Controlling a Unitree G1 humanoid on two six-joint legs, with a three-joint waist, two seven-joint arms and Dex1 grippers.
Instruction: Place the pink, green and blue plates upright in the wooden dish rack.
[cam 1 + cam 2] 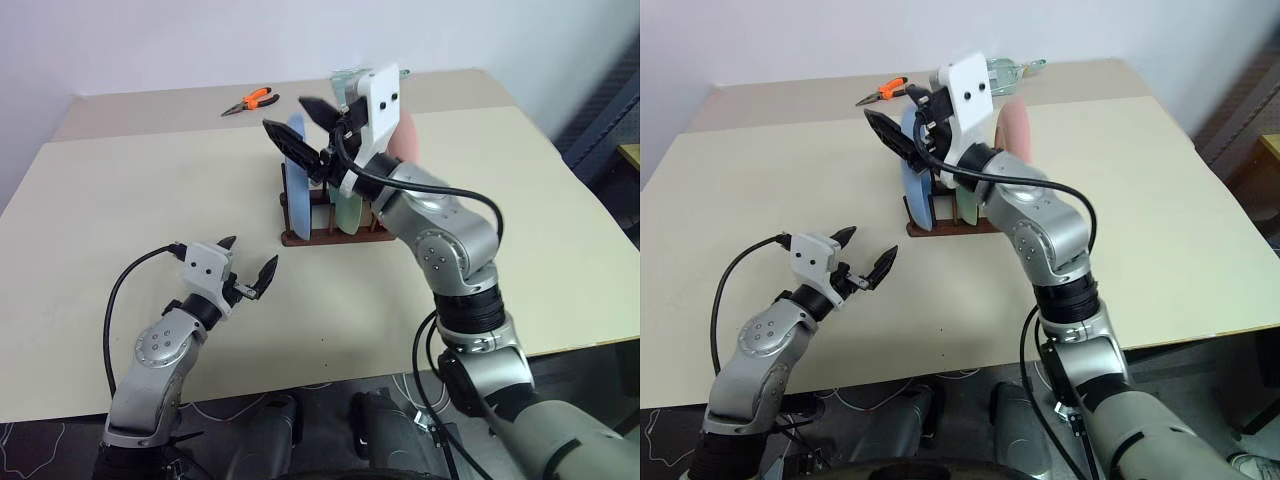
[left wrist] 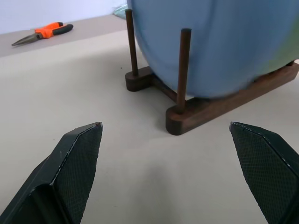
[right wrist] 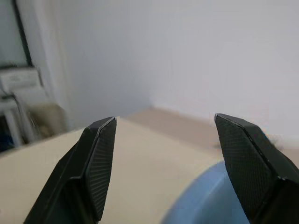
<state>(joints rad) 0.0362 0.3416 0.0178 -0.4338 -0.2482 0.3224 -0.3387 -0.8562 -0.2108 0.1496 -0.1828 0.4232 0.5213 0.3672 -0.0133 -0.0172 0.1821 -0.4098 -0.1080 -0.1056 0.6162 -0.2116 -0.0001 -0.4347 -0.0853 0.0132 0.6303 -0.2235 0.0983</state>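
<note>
While the left claw hovered low over the near part of the surface, jaws spread wide and holding nothing, it pointed at the wooden dish rack just ahead. Further in, the right claw sat above the rack's near end, jaws clearly apart and empty, right over the rim of the blue plate. That plate stood upright between the pegs at the left end, the green plate next to it, the pink plate behind the right wrist at the far end; pink's seating was hidden by the arm. Looked like the release step on the last plate, all three apparently racked. Next move: lift the right claw straight off without knocking blue. Orange pliers lay at the back, well clear.
</note>
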